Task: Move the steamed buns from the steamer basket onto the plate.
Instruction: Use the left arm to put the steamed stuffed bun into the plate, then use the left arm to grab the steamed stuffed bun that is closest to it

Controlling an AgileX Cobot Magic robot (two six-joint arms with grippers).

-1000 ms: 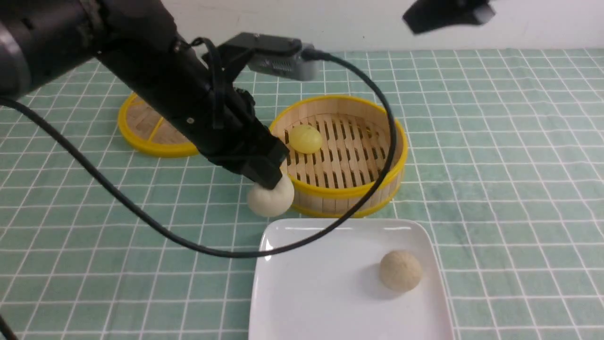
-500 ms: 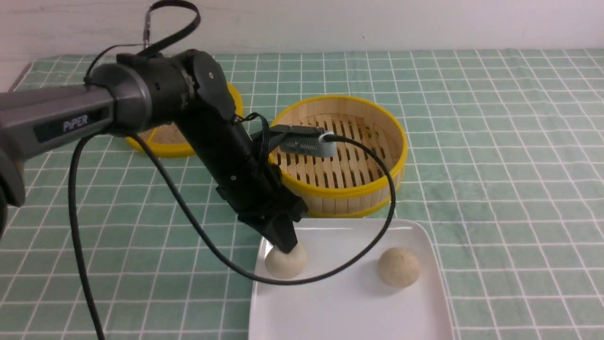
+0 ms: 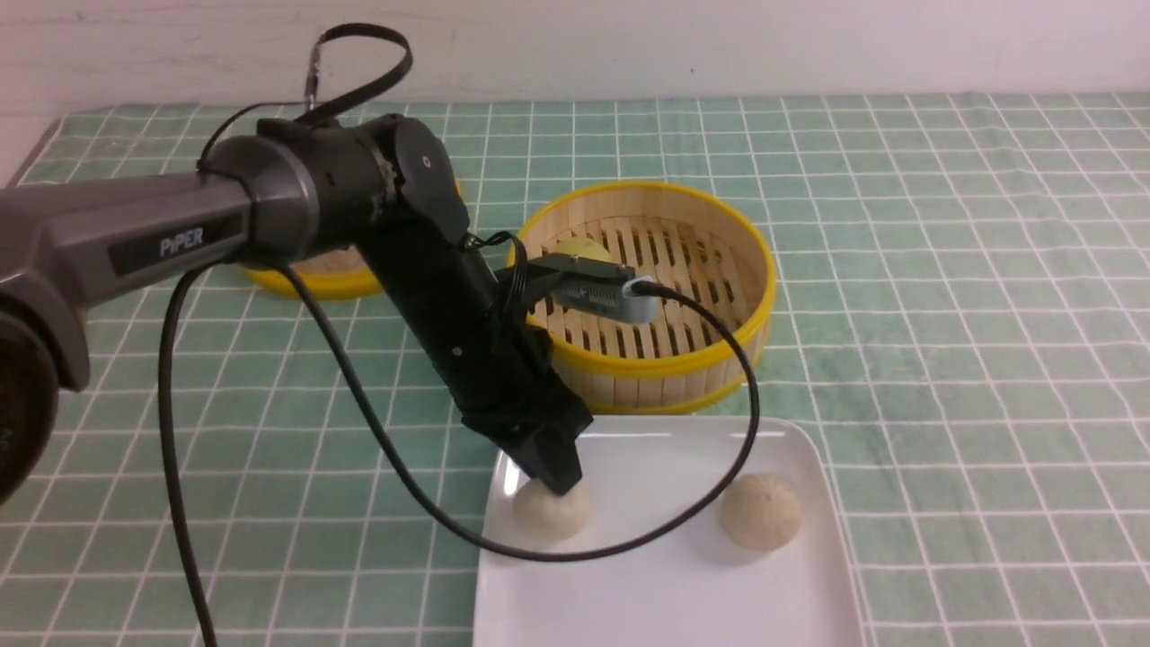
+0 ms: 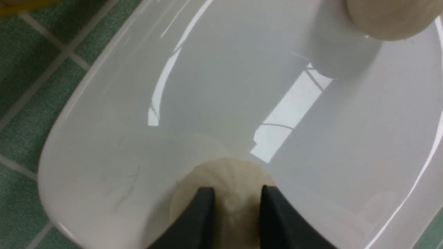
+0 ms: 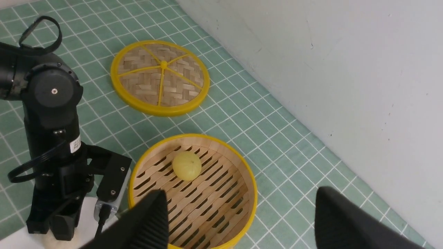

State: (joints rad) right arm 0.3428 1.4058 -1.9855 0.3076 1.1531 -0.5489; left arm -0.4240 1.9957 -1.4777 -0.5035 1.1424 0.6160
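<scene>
White glossy plate (image 3: 665, 584) sits nearest on the green checked cloth (image 3: 943, 359); every place below is taken from the plate.

- On the plate's left part, by its left rim: first pale bun (image 3: 550, 512), resting on the glaze, pleats up.
- Left gripper (image 3: 561, 481) is down on top of that bun. Wrist view: both black fingers (image 4: 202, 207) straddle the pleated crown, a strip of bun showing between them. Jaws part-way apart; cannot tell whether they pinch the bun or have let go.
- On the plate's right part: second pale bun (image 3: 761, 511), well apart from the first, nothing touching it.
- Just beyond the plate's far edge: steamer basket (image 3: 669, 373), upright. One yellow bun (image 5: 187, 166) lies on its slatted floor, on the side away from the plate.
- Further beyond the plate and off to its left: woven lid (image 5: 160, 77), flat on the cloth.
- Right gripper (image 5: 240, 197): up above the basket, jaws spread wide, nothing between them.
</scene>
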